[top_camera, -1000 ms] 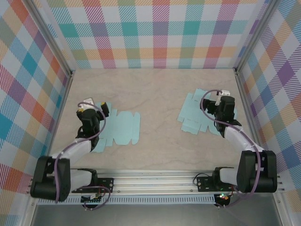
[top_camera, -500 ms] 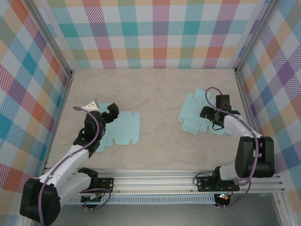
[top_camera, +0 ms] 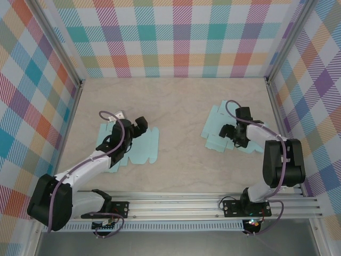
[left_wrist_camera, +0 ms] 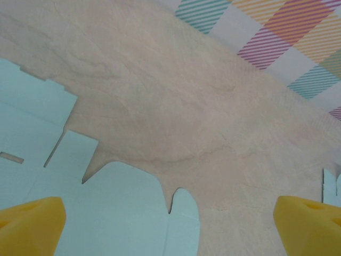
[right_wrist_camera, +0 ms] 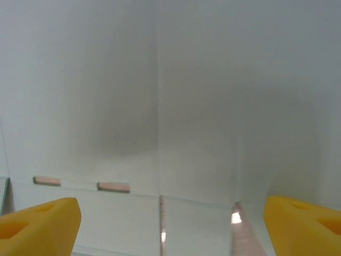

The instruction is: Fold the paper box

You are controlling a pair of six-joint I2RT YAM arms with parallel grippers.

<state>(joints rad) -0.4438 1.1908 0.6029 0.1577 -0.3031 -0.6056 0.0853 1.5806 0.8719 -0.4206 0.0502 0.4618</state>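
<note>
While the pale blue left paper box blank (top_camera: 144,152) and right paper box blank (top_camera: 213,125) are lying flat and unfolded, well apart on the table (top_camera: 181,106), the left gripper (top_camera: 139,125) is reaching farther right over its sheet than half a second ago, and the right gripper (top_camera: 229,131) is hanging low over its own; both are gaping wide, gripping nothing

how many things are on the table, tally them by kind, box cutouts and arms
flat light blue paper box blanks: 2, left blank and right blank
robot arms: 2, left arm and right arm
total: 4
</note>
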